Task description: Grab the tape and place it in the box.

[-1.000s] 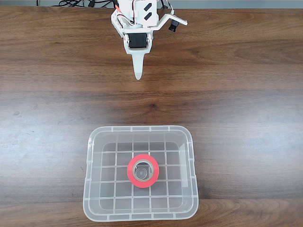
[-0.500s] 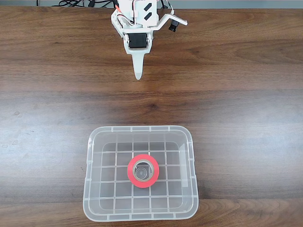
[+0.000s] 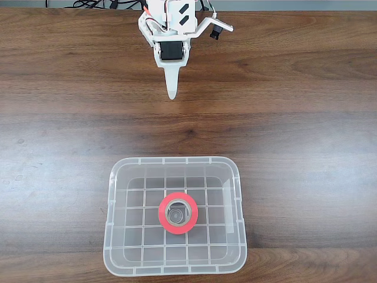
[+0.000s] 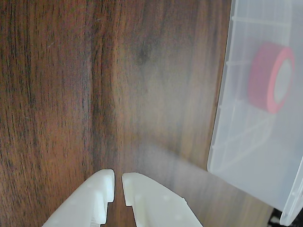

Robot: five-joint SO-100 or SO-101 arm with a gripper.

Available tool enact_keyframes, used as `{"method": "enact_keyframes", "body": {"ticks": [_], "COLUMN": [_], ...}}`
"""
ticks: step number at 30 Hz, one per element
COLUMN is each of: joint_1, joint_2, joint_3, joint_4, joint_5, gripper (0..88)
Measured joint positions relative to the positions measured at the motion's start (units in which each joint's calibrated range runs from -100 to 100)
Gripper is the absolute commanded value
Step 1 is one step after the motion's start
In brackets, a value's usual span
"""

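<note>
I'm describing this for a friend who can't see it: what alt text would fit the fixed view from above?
A red roll of tape lies flat in the middle of a clear plastic box near the bottom edge of a dark wooden table. The white robot arm's tool sits apart at the top, pointing toward the box.

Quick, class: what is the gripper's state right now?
Gripper: nearly closed and empty, above the bare table; the red tape roll lies in the clear box.

Wrist view: jaws nearly closed w/ nothing between, over table (image 4: pixel 71 94); tape (image 4: pixel 270 78) apparently inside box (image 4: pixel 222 142).
</note>
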Motion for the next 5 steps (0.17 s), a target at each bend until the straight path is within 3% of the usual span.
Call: {"method": "enact_keyframes", "body": {"ticks": [5], "joint_1": [0.0], "joint_2": [0.0], "joint_3": [0.0], "joint_4": [0.0], "joint_5": [0.0], "gripper": [1.3]}}
